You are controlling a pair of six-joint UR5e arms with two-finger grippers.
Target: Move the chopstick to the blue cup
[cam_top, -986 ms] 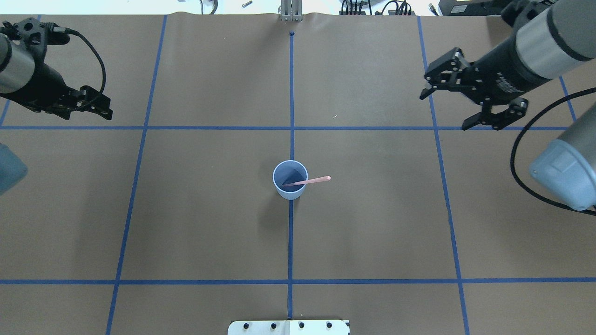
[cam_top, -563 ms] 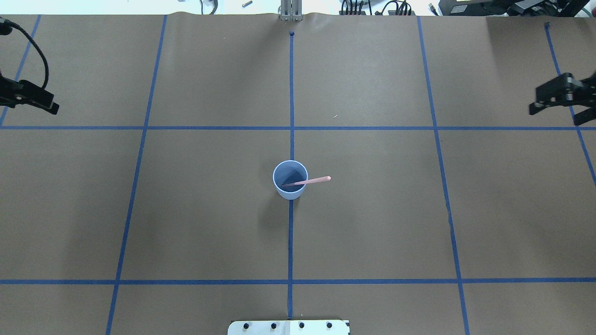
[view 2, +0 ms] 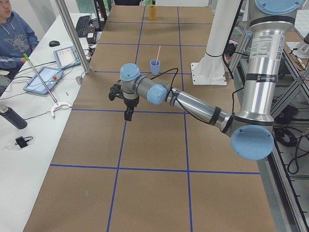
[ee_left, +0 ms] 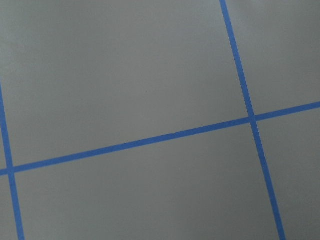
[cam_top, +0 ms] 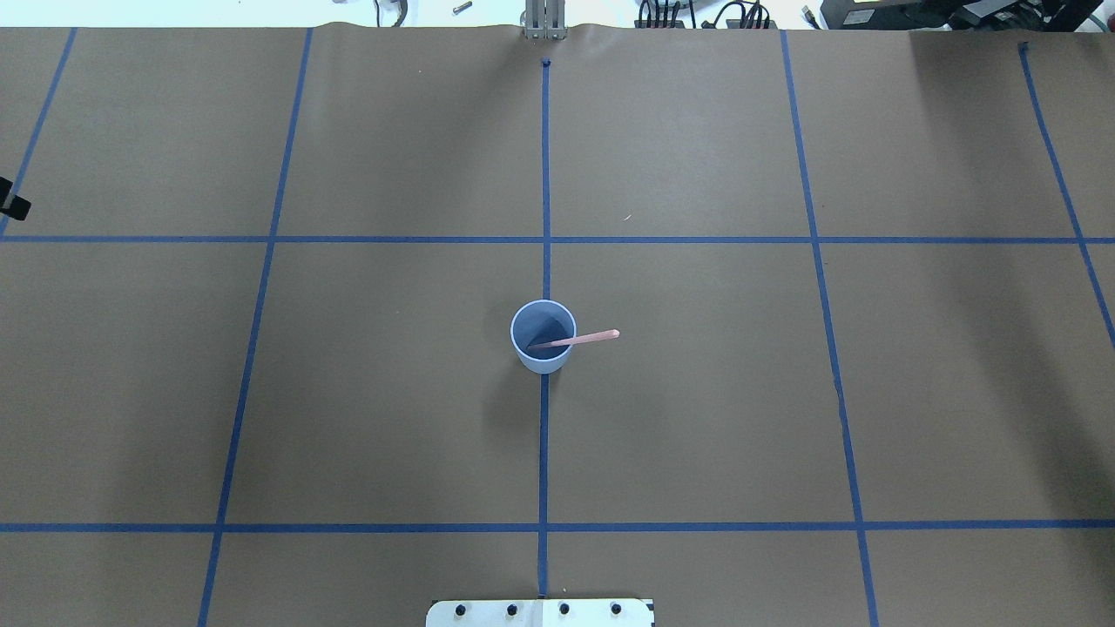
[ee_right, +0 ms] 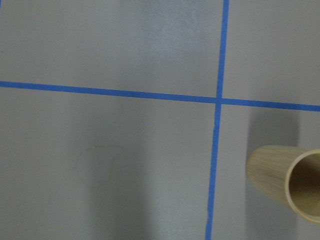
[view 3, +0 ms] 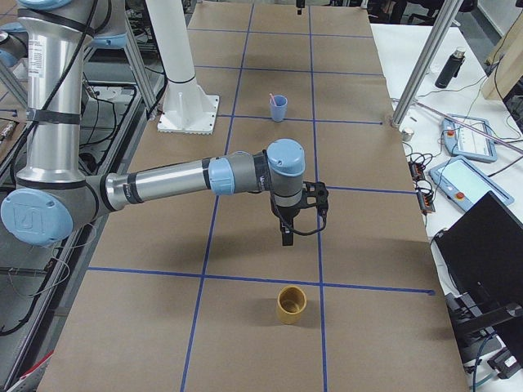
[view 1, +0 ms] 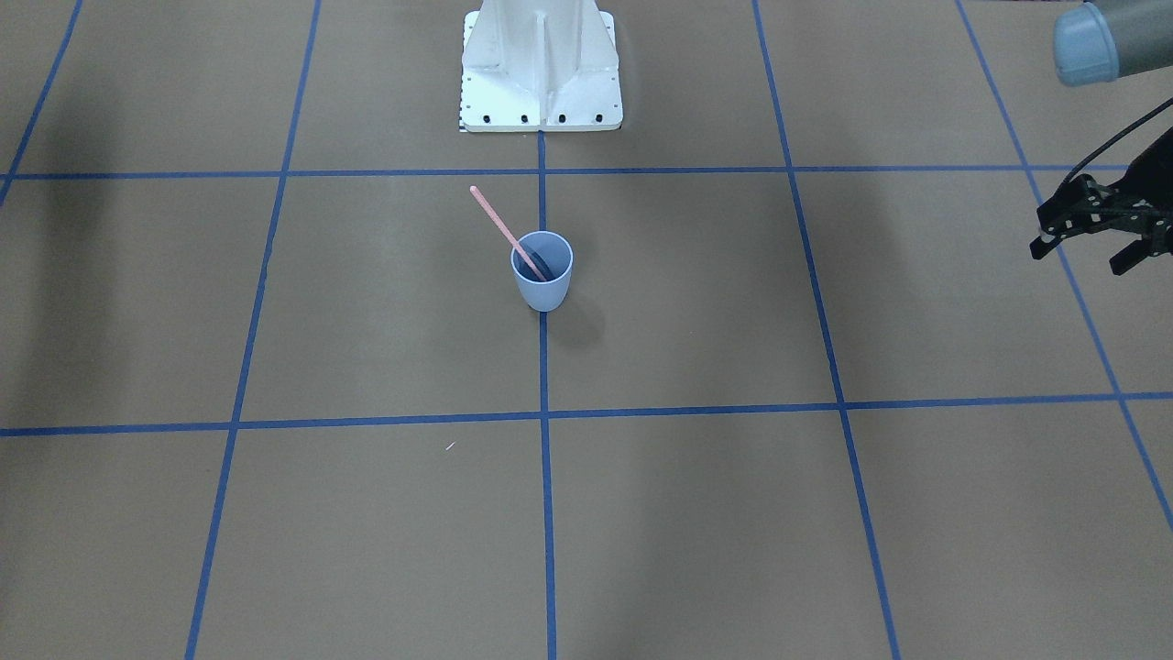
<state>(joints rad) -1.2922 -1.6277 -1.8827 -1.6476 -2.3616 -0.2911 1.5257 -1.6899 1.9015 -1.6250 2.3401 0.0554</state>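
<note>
The blue cup (cam_top: 543,348) stands upright at the table's centre, on the middle tape line. The pale pink chopstick (cam_top: 588,337) leans in it, its lower end inside and its top sticking out over the rim toward the robot's right. Both also show in the front view, the cup (view 1: 542,284) and the chopstick (view 1: 495,218). My left gripper (view 1: 1081,257) is open and empty, far off by the table's left end; only a tip shows at the overhead view's edge (cam_top: 13,206). My right gripper (view 3: 302,216) shows only in the exterior right view, and it is open.
A tan bamboo cup (view 3: 291,304) stands near the table's right end, just beyond the right gripper, and shows in the right wrist view (ee_right: 285,182). The white robot base (view 1: 541,64) is at the robot's edge. An operator (view 2: 14,36) sits beside the table.
Both arms have drawn back outward. The left gripper has slid to the overhead view's left edge and the right one has left that view. Cup and chopstick have not moved.
</note>
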